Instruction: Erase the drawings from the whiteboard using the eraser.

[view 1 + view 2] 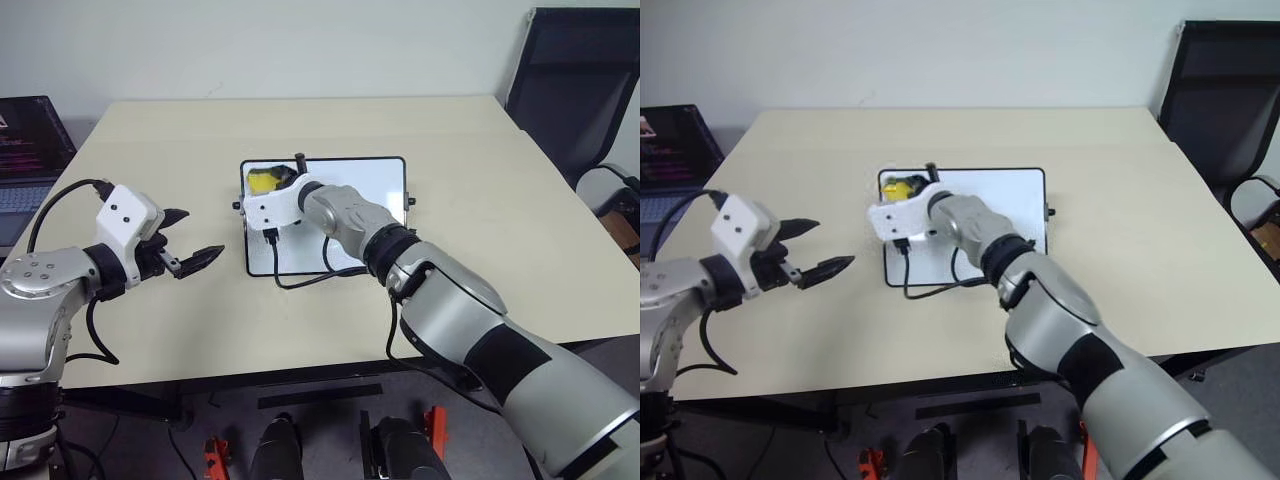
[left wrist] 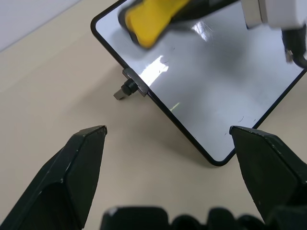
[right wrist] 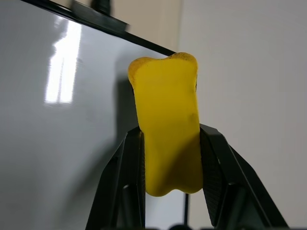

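Note:
The whiteboard (image 1: pixel 385 195) lies flat in the middle of the table, black-framed, with a small knob (image 2: pixel 125 89) on its short side. My right gripper (image 3: pixel 170 132) is shut on the yellow eraser (image 1: pixel 264 180), at the board's far left corner. In the right wrist view the eraser (image 3: pixel 168 124) stands over the board's edge. My left gripper (image 1: pixel 200 235) hovers open and empty over the table, left of the board. A few small dark marks show on the white board near its near left corner, and my right arm covers part of it.
A laptop (image 1: pixel 25 150) sits at the table's far left edge. A black chair (image 1: pixel 580 90) stands off the right back corner. A black cable (image 1: pixel 300 282) from my right wrist loops over the board's near edge.

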{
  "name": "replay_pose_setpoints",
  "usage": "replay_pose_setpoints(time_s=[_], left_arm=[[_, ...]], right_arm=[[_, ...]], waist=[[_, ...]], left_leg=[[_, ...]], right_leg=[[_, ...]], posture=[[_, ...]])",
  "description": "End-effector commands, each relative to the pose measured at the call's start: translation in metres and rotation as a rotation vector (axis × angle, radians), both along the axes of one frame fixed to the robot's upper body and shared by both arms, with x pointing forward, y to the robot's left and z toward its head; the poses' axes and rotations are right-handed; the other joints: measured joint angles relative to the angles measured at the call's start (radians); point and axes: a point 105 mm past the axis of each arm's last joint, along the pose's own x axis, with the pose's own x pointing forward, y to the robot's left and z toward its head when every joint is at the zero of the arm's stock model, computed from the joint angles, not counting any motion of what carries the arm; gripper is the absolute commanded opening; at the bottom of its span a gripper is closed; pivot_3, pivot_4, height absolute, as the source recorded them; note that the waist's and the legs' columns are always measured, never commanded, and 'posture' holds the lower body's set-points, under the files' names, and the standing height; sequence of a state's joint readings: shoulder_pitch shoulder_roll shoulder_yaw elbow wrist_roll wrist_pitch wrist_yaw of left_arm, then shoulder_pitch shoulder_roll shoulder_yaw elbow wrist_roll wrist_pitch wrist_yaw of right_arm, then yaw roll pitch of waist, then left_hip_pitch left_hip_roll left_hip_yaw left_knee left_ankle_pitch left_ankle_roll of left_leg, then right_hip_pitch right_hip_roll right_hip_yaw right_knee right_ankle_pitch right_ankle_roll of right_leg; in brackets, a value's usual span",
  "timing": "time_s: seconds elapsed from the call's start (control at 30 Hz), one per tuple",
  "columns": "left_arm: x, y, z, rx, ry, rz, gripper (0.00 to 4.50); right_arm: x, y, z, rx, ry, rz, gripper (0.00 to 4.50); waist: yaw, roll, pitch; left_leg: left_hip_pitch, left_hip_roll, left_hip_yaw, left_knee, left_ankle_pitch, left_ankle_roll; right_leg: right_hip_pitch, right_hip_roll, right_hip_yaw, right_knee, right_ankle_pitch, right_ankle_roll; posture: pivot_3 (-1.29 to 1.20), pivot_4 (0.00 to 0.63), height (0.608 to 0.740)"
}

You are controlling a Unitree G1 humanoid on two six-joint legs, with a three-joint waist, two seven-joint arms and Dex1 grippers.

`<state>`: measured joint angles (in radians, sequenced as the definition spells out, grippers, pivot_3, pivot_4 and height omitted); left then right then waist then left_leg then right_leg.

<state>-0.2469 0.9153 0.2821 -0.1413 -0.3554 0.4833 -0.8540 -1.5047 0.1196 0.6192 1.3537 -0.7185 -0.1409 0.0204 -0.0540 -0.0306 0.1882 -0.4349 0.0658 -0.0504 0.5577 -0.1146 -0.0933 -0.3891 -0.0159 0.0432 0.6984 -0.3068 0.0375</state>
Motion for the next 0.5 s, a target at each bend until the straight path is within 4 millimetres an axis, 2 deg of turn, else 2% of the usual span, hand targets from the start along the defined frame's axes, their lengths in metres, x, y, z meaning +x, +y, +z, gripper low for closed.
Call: replay_pose_setpoints(time_s=[0.03,0.17,0.27,0.4,0.47,0.5], left_arm=[[-0.002,0.0,0.019,0.011,-0.068,-0.003,4.5],[-0.002,-0.001,0.019,0.011,-0.069,-0.007,4.5],[-0.001,-0.001,0.019,0.009,-0.069,-0.008,4.5],[-0.001,-0.002,0.019,0.007,-0.067,-0.01,4.5],[-0.001,-0.003,0.019,0.006,-0.067,-0.012,4.5],[-0.002,-0.003,0.019,0.006,-0.067,-0.012,4.5]], right_arm=[[0.002,-0.002,0.038,0.104,-0.098,-0.003,1.14],[-0.001,0.002,0.02,0.038,-0.057,0.014,1.14],[-0.008,0.01,-0.011,-0.071,0.002,0.053,1.14],[-0.01,0.007,-0.039,-0.178,0.055,0.05,1.14],[-0.007,0.004,-0.036,-0.152,0.052,0.031,1.14],[-0.006,0.004,-0.026,-0.109,0.028,0.024,1.14]], waist=[[-0.001,0.0,0.0],[-0.003,-0.001,0.0],[-0.005,-0.001,0.0],[-0.005,-0.001,0.0],[-0.004,-0.001,0.0],[-0.002,-0.001,0.0]], left_leg=[[0.0,0.0,0.0,0.0,0.0,0.0],[0.0,0.0,0.0,-0.002,0.0,0.0],[0.0,0.0,0.0,-0.003,-0.001,-0.001],[0.0,0.0,0.0,-0.003,-0.001,-0.001],[0.0,0.0,0.0,-0.002,-0.001,-0.001],[0.001,0.0,0.0,-0.001,-0.001,-0.001]], right_leg=[[0.0,0.0,0.0,0.0,0.0,0.0],[0.0,0.0,0.0,0.0,-0.001,-0.002],[-0.001,0.0,0.0,0.0,-0.001,-0.002],[0.0,0.0,-0.001,0.001,-0.002,-0.002],[0.0,0.001,-0.001,0.001,-0.002,-0.002],[0.0,0.001,-0.001,0.001,-0.002,-0.002]], posture=[[0.0,0.15,0.74],[0.0,0.15,0.74],[0.0,0.15,0.74],[0.0,0.15,0.74],[0.0,0.15,0.74],[0.0,0.15,0.74]])
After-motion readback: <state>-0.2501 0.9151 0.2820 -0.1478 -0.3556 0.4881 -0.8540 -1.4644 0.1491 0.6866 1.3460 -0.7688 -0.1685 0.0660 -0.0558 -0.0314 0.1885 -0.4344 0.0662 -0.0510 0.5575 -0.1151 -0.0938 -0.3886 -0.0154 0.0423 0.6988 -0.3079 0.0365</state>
